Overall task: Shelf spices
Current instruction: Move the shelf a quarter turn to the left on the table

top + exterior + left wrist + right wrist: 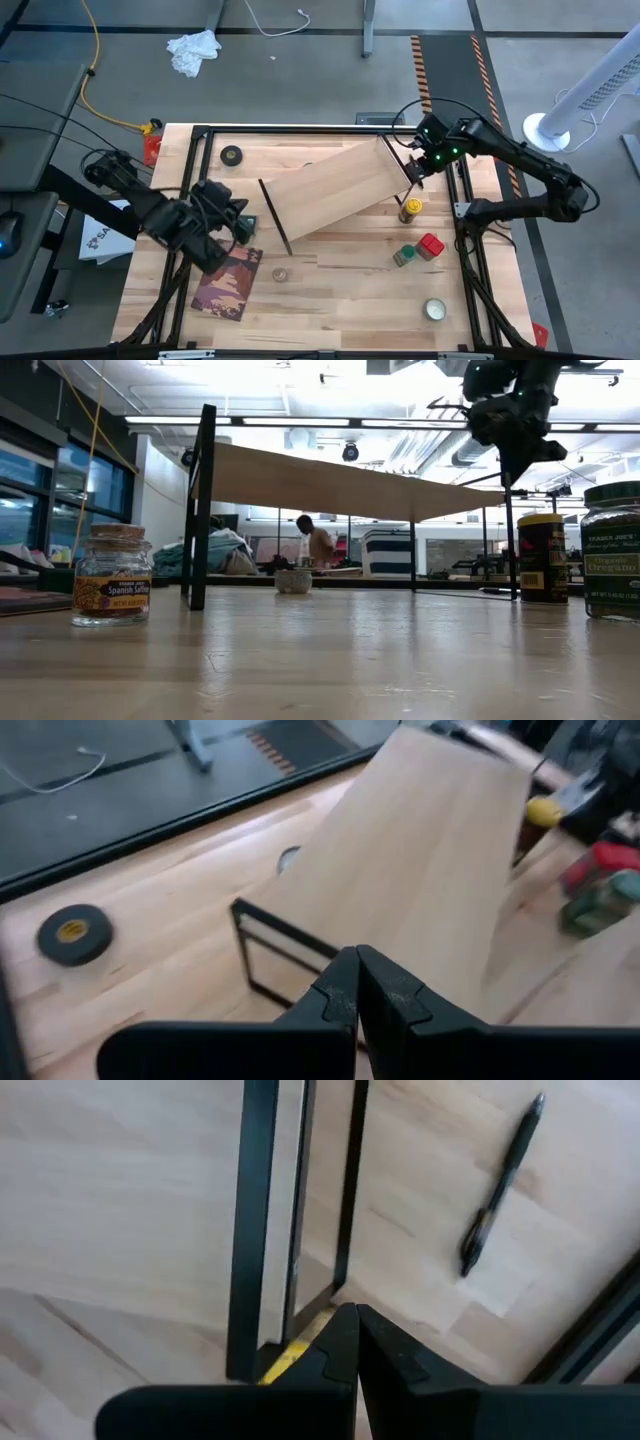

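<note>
My right claw [417, 178], clenched empty, hovers at the shelf's [335, 190] right end, yellow-lidded jar [410, 209] just nearer.

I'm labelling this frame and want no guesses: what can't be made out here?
- Under the shelf: high view, the board hides it.
- Yellow-lidded jar: right wrist view, right gripper covers most of it.
- Green-lidded jar: low view, cut by the edge.
- Red-topped container: left wrist view, blurred.
</note>
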